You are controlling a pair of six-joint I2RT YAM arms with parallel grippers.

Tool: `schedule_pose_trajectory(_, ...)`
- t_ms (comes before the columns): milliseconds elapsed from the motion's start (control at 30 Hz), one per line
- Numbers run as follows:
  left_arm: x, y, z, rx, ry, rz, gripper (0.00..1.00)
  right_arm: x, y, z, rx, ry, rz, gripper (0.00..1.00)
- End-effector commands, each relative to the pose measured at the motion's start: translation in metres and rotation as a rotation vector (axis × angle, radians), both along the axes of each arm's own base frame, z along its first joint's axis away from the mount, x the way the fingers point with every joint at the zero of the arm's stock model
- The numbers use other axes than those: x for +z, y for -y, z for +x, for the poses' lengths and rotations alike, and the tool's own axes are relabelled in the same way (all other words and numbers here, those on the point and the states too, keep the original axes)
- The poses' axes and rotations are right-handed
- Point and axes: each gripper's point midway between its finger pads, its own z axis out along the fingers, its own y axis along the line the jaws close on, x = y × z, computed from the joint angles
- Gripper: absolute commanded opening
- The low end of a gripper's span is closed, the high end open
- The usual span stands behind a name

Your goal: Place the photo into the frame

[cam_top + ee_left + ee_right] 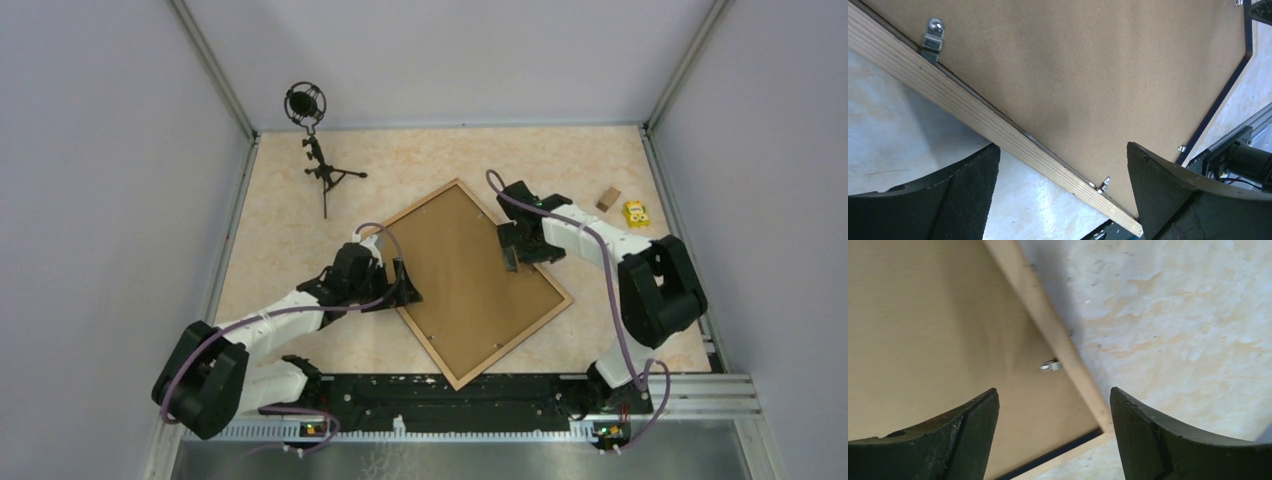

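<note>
Most of the job looked done: the frame (515,342) lay face down mid-table, with the brown backing board (465,275) seated inside it and the photo out of sight. The left gripper (408,283) and right gripper (510,250) gaped empty. The turn clips (932,37) possibly remained to be set.

Backing board (470,275) inside frame (513,344)

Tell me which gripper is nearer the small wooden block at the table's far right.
Right. The right gripper hangs over the right edge of the frame, the wooden block beyond it; the left gripper sits at the frame's left edge.
</note>
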Motion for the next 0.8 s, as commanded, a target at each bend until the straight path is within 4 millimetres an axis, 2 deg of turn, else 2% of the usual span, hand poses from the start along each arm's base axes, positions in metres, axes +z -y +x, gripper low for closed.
schedule_pose_trajectory(0, 0.038, -0.001, 0.017, -0.002, 0.127, -0.008, 0.98, 0.033, -0.071, -0.014, -0.014, 0.018, 0.29, 0.81)
schedule_pose_trajectory(133, 0.058, -0.022, 0.018, 0.083, 0.185, 0.04, 0.98, 0.025, -0.129, -0.055, 0.004, -0.127, 0.396, 0.82)
schedule_pose_trajectory(200, 0.07, -0.034, 0.017, 0.141, 0.218, 0.055, 0.99, 0.023, -0.154, -0.076, 0.05, -0.18, 0.371, 0.81)
schedule_pose_trajectory(333, 0.103, -0.06, 0.016, 0.26, 0.325, 0.055, 0.98, 0.016, -0.183, -0.113, 0.123, -0.304, 0.285, 0.77)
schedule_pose_trajectory(467, 0.148, -0.085, 0.012, 0.375, 0.466, 0.012, 0.98, 0.01, -0.22, -0.148, 0.174, -0.443, 0.311, 0.74)
schedule_pose_trajectory(633, 0.199, -0.117, 0.0, 0.489, 0.643, -0.027, 0.98, -0.002, -0.247, -0.169, 0.217, -0.501, 0.258, 0.6)
schedule_pose_trajectory(767, 0.218, -0.129, -0.006, 0.514, 0.694, -0.017, 0.98, -0.012, -0.255, -0.178, 0.232, -0.515, 0.195, 0.53)
